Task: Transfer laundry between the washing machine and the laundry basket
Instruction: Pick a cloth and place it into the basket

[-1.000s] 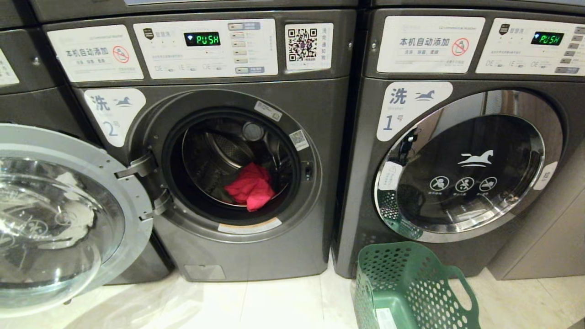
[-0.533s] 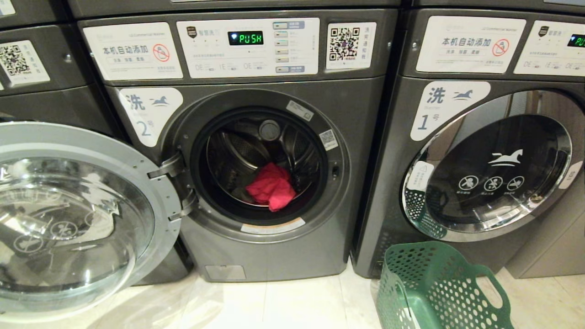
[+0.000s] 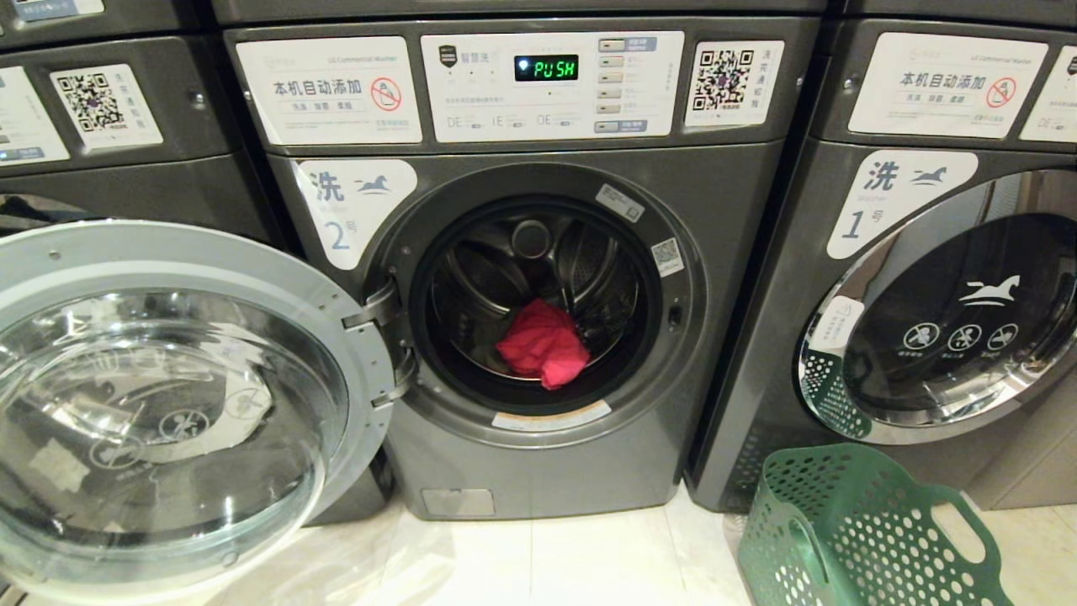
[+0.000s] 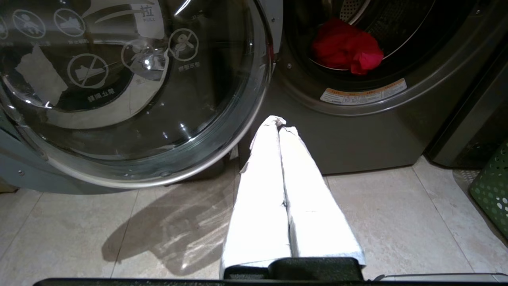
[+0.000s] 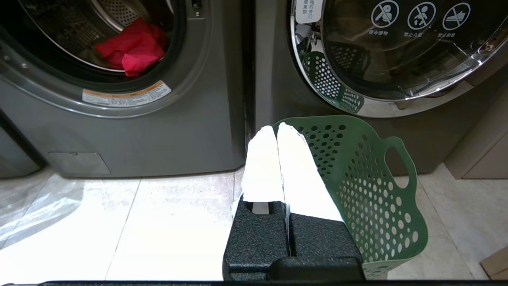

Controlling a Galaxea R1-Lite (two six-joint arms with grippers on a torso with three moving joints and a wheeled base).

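- We see the washing machine (image 3: 538, 337) marked "2" at the centre of the head view, its door (image 3: 168, 396) swung wide at lower left.
- The red laundry (image 3: 543, 343) lies inside the drum, near the front lip.
- The laundry basket (image 3: 858, 530) stands at lower right.
- Our left gripper (image 4: 279, 127) and right gripper (image 5: 276, 129) are both closed, empty, over the floor.

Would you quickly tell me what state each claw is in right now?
Left claw: closed, holding nothing.
Right claw: closed, holding nothing.
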